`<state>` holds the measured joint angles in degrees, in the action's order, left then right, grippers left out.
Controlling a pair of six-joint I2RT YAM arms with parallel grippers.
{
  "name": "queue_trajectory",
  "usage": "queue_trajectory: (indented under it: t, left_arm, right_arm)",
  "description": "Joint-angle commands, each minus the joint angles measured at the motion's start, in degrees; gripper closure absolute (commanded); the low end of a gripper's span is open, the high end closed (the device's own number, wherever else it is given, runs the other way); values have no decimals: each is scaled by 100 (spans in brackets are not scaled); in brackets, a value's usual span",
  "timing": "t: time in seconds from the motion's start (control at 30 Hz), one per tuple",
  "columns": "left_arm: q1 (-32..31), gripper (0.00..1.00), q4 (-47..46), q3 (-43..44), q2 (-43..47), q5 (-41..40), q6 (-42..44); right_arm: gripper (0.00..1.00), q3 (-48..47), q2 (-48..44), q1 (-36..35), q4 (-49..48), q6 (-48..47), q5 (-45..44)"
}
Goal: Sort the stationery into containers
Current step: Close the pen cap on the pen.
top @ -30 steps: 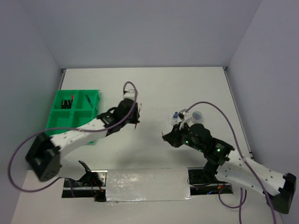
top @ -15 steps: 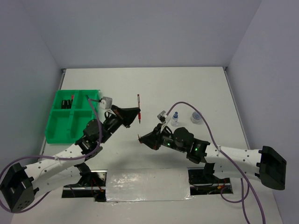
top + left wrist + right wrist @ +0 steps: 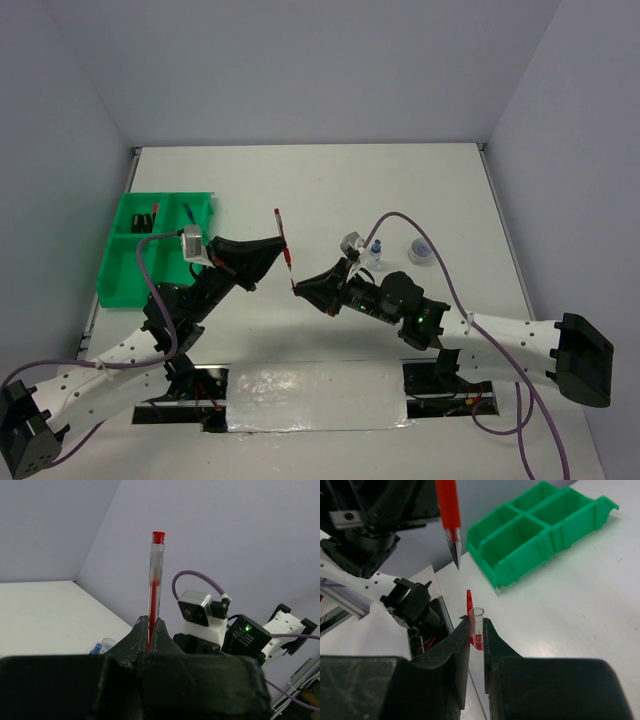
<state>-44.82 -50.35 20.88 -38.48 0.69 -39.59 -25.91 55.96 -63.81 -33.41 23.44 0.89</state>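
Observation:
My left gripper (image 3: 280, 245) is shut on a thin red pen (image 3: 283, 238), held above the table with its bare writing tip pointing toward the right arm. In the left wrist view the red pen (image 3: 155, 580) stands straight up from the shut left gripper (image 3: 149, 626). My right gripper (image 3: 300, 287) is shut on a clear pen cap (image 3: 477, 622) with a red clip, its open end up. The red pen (image 3: 449, 510) hangs just above and left of the cap, apart from it. The green tray (image 3: 125, 262) lies at the far left.
A blue-capped bottle (image 3: 375, 250) and a translucent roll (image 3: 420, 250) stand on the table behind the right arm. The tray's back compartments hold dark highlighters (image 3: 148, 217) and a pen (image 3: 190, 212). The green tray (image 3: 520, 535) shows beyond the cap in the right wrist view.
The left arm has lifted and turned the red pen, tilting it. The right gripper has come left with the cap until it sits close under the pen's tip.

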Motion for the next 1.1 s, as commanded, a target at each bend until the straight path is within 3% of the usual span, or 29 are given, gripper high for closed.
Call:
queue_trajectory:
  t: [0.0,0.3,1.07]
  left_arm:
    - [-27,100,-537,-137,165,195,-224]
    - [-62,100,-994,-243,218,379,-532]
    - [-80,100,-1214,-427,104,520,-268]
  right_arm:
    - [100,42,-182,-26,-771,-593,148]
    - [100,113,-86,-61,-1177,-1965,798]
    - [100,-274,-200,-61,-852,-1905,782]
